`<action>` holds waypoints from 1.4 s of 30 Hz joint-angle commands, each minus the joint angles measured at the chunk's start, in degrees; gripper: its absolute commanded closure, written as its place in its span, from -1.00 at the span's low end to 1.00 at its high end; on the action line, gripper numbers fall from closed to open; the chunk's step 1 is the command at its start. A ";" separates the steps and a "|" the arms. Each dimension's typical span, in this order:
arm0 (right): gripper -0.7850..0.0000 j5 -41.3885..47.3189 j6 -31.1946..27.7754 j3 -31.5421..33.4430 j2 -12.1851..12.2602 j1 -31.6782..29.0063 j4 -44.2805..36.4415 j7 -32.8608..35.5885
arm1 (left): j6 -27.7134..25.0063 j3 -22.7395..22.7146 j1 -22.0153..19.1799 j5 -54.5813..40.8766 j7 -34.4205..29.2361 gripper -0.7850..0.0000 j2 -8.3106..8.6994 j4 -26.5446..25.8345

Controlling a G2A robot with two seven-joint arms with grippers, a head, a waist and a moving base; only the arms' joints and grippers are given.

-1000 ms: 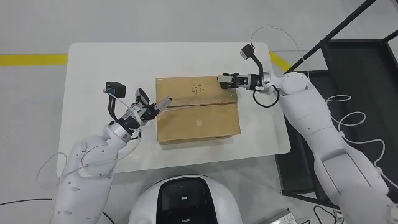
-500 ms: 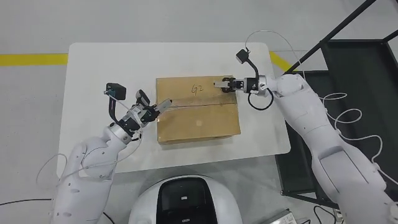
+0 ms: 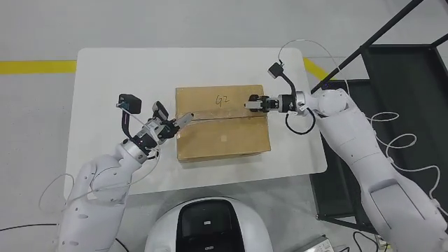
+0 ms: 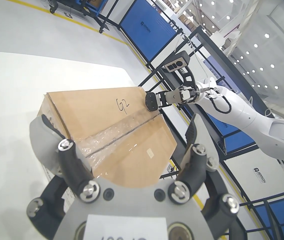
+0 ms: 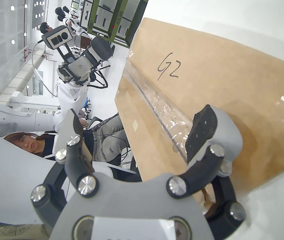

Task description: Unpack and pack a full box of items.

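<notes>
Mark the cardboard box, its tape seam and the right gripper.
cardboard box [image 3: 210,140]: top view, top flap nearer the robot.
tape seam [image 4: 122,136]: left wrist view, middle of the taped centre line.
right gripper [image 5: 139,112]: right wrist view, midway between its fingertips.

A white surface [image 3: 105,84] carried a closed, taped cardboard box [image 3: 222,124], which sat near its middle, flat on it.

One taped cardboard box [image 3: 222,136], one white table [image 3: 112,84], one dark metal rack [image 3: 406,77], one yellow floor stripe [image 3: 35,66]
</notes>
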 commanded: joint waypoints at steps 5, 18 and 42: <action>-1.00 2.08 -0.57 2.63 0.87 -1.77 -3.13 -0.57 | 0.40 0.31 -0.48 0.01 0.34 -1.00 0.19 0.63; -1.00 12.44 14.80 -3.02 -1.23 0.36 -8.88 1.66 | -0.39 -3.03 1.73 -2.27 3.79 -1.00 0.89 0.19; -1.00 10.02 19.00 -21.87 -12.18 8.82 -3.00 -12.93 | 4.66 -17.52 9.13 -8.54 15.09 -1.00 2.01 1.36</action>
